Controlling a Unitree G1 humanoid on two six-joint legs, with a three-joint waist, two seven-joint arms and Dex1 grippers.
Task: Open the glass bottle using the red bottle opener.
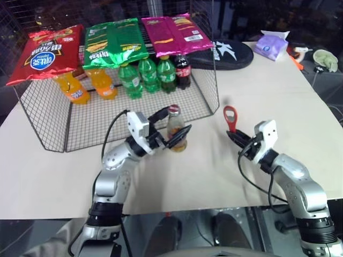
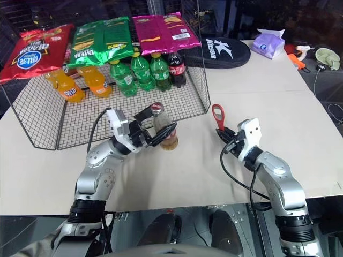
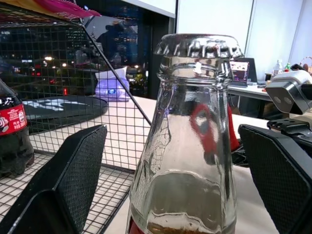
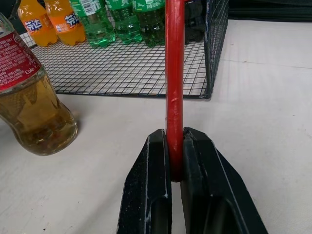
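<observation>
the glass bottle [image 1: 176, 130] is found upright on the desk [image 1: 278, 101], just in front of the wire basket [image 1: 203, 101], with its crown cap [image 3: 199, 46] not yet removed. the left gripper [image 1: 172, 127] is placed around the bottle's neck and shoulder with its pads spread wide apart, one pad [image 3: 73, 165] on each side of the glass and a gap seen on both sides, so nothing is clamped yet. the red bottle opener [image 1: 231, 118] is held well to the right of the bottle, clamped by its handle between the closed fingers of the right gripper [image 1: 236, 136], loop head upward.

the bottle could be tipped or slid if the opener were levered against the cap while the left gripper is not closed on the glass; the smooth, tapering neck could also slip through a light grip. the opener is held edge-on by a short length of handle, so it could twist or be pulled out under prying load. the basket stands close behind the bottle and could be bumped.

the left forearm is angled in toward the bottle, gripper tilted slightly upward. the right forearm is angled inward, gripper roughly level.
</observation>
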